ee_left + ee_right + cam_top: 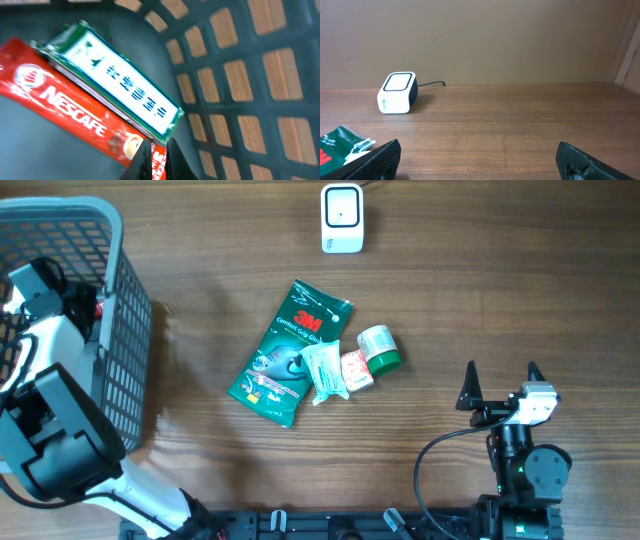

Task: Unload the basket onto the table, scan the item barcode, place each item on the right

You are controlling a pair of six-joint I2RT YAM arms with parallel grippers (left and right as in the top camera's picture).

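In the left wrist view my left gripper [159, 143] is down inside the grey basket [240, 100], its jaws shut on the end of a red Nescafe packet [65, 102]. A green-and-white box [120, 82] lies against that packet. The overhead view shows the left arm [50, 410] reaching into the basket [125, 380] at the far left, with its fingers hidden. The white barcode scanner [342, 218] stands at the table's back middle, also seen as the scanner [396, 93] from the right wrist. My right gripper [500, 375] rests at the front right, open and empty [477, 150].
A green 3M package [285, 355] lies mid-table with a small white packet [325, 370], a red-and-white packet [357, 368] and a green-and-white bottle [380, 348] beside it. The scanner's cable runs off the back edge.
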